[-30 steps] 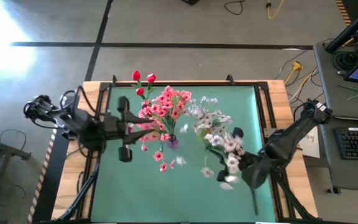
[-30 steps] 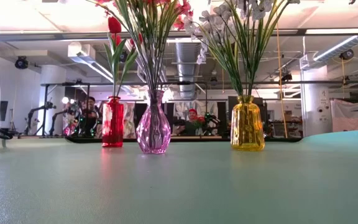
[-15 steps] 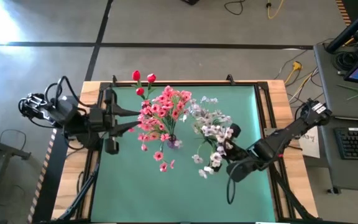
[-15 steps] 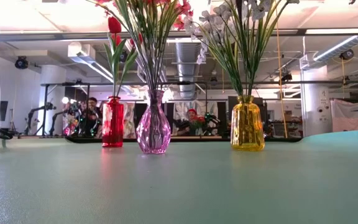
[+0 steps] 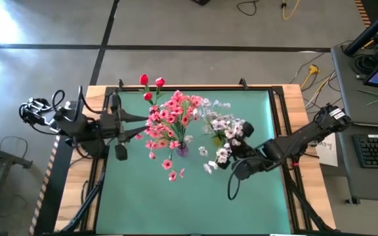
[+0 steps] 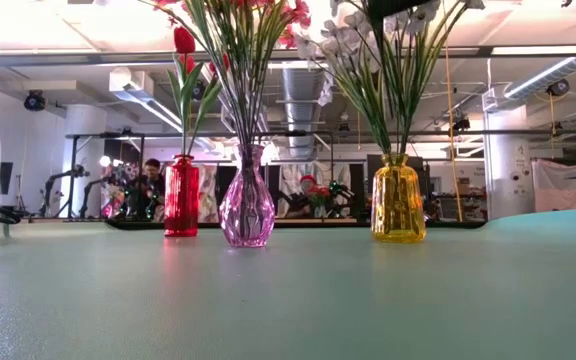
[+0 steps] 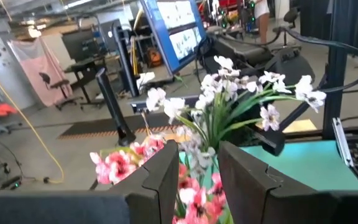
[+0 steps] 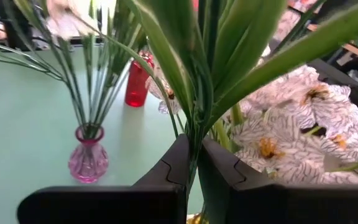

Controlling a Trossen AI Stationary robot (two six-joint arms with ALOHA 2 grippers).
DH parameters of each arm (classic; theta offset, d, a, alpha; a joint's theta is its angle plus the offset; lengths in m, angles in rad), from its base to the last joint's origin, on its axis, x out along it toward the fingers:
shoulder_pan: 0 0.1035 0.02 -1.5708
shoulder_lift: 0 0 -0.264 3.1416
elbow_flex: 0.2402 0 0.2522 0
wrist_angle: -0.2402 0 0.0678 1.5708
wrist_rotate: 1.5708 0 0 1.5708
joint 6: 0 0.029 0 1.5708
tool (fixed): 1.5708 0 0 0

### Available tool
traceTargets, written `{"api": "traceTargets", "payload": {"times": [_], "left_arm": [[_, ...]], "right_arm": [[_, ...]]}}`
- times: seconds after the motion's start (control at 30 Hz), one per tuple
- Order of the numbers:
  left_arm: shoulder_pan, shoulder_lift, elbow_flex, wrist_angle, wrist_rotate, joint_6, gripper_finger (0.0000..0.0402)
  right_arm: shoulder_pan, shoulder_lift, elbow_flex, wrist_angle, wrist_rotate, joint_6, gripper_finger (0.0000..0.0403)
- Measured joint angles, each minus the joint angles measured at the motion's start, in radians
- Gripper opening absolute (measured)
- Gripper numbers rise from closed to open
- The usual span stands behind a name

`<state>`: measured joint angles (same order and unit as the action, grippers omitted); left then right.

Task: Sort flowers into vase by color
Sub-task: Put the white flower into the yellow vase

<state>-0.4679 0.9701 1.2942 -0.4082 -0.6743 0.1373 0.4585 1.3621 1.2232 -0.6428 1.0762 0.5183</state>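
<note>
Green table [image 5: 195, 210] holds three vases for you: one red vase [image 6: 181, 196], one pink vase [image 6: 247, 210], one yellow vase [image 6: 398, 198]. Your right gripper [image 8: 191, 163] pinches a white flower spray [image 8: 291, 127] just over the yellow vase. Your left gripper [image 7: 197, 171] is spread, empty, beside the pink flowers [image 5: 169, 118].

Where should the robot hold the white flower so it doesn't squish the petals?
Probably on the thin green stem below the white flowers, coming from the side. The right tool is shut on it there; the blossoms above look soft and spread wide.

Glossy faceted glass vases [image 6: 247, 210] — matt, smooth green tabletop [image 6: 288, 300]
</note>
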Motion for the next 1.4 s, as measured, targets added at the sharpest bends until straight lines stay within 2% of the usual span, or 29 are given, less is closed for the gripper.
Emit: {"api": "traceTargets", "payload": {"times": [0.27,0.9,1.4], "left_arm": [[0.0,-0.006,-0.001,-0.065,0.0,-0.05,0.01],[0.0,-0.027,-0.001,-0.081,0.0,-0.058,0.01],[0.0,-0.027,-0.002,-0.099,0.0,-0.061,0.01]], "right_arm": [[-0.008,0.0,-0.001,-0.011,0.026,0.008,0.0017],[-0.047,-0.001,-0.086,-0.003,0.071,0.06,0.0017],[-0.073,-0.001,-0.159,0.097,0.103,0.066,0.0017]]}}
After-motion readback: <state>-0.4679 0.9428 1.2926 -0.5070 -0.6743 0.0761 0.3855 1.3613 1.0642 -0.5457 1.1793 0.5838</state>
